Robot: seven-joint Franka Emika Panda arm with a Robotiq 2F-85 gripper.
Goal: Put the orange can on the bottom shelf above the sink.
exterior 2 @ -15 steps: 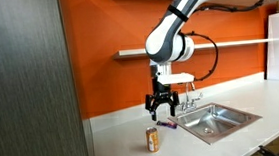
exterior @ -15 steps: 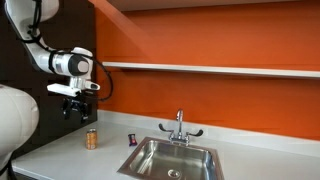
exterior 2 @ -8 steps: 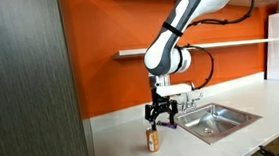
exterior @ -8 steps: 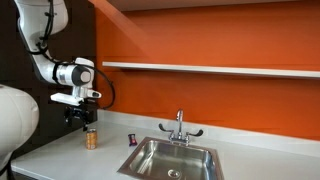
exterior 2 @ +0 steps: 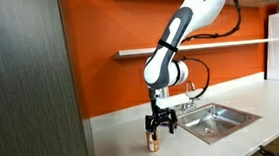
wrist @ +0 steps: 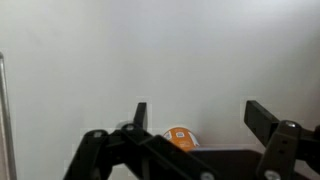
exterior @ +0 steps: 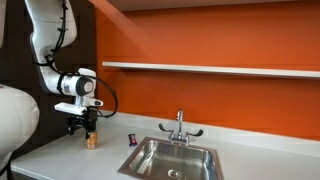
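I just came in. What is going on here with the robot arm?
The robot arm holds its gripper, jaws open, right over the orange can, which stands on the white counter beside the sink. The can is not yet gripped. The bottom shelf runs along the wall higher up.

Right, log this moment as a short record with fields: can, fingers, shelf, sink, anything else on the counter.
can: small upright orange cylinder can with a silvery top, standing on the white countertop
fingers: black robot fingers spread open, low over the can, not gripping it
shelf: long thin white shelf board on the orange wall, above the sink
sink: rectangular stainless steel sink with chrome faucet
other: small dark red object between can and sink
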